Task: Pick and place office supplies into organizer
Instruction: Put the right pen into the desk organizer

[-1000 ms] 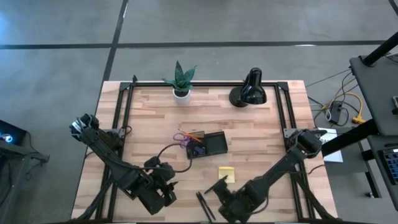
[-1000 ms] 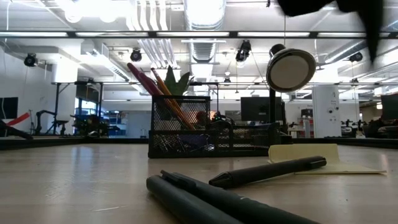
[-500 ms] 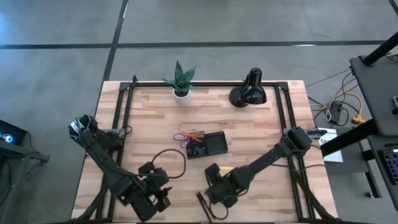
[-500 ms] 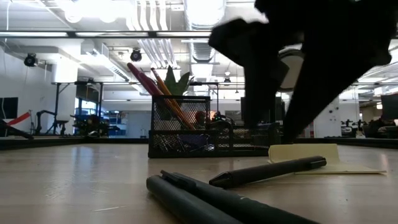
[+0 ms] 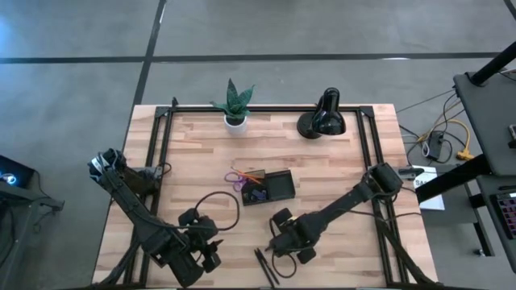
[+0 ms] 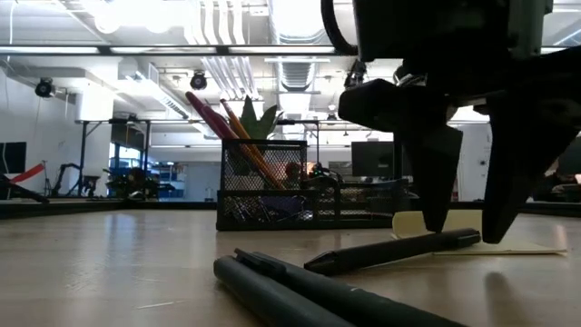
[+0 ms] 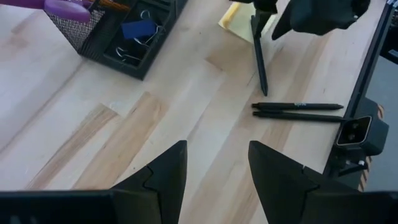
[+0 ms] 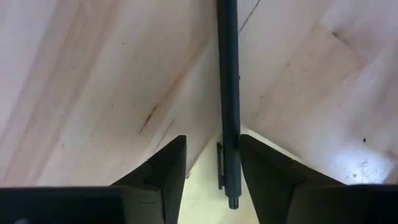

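Observation:
A black pen (image 8: 228, 93) lies on the wood, one end resting on the yellow sticky-note pad (image 6: 531, 243). My right gripper (image 6: 465, 232) points down over that end, open, with one finger on each side of the pen. Two more black pens (image 5: 264, 266) lie side by side near the table's front edge. The black mesh organizer (image 5: 272, 187) stands mid-table with the orange pencil (image 5: 251, 173) and purple-handled scissors (image 5: 237, 182) upright in its cup. My left gripper (image 7: 217, 168) hangs open above bare wood at the front left.
A black desk lamp (image 5: 322, 119) and a small potted plant (image 5: 234, 105) stand along the far edge. A blue clip (image 7: 137, 29) lies in one of the organizer's low compartments. Bare wood lies between the organizer and the two pens.
My right gripper has gone from the table's near edge toward the far edge and a little left. It has sunk until its fingers stand on either side of the pen on the sticky-note pad. The pens and pad have not moved.

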`<move>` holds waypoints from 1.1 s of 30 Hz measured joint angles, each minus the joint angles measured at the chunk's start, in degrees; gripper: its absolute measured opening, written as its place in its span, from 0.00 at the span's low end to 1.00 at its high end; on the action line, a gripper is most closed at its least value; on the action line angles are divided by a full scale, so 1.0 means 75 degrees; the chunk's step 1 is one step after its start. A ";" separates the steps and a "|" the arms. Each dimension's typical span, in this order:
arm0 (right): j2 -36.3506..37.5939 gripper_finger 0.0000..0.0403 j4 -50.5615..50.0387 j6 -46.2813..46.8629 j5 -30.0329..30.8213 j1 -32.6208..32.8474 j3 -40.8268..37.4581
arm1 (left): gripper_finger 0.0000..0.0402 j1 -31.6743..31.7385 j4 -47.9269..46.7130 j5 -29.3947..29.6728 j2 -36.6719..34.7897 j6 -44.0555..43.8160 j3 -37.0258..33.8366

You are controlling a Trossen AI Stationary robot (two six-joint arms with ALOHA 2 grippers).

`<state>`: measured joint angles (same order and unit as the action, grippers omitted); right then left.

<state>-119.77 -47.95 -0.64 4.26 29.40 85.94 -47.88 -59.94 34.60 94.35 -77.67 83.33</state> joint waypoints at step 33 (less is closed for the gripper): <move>0.0019 0.11 -0.1604 0.0204 0.0122 0.0059 0.0596 | 0.39 0.0023 -0.0099 0.0387 0.0000 0.0064 -0.0003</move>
<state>-119.63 -59.98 0.89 5.17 29.84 90.41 -47.70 -60.68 37.51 94.35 -77.19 83.31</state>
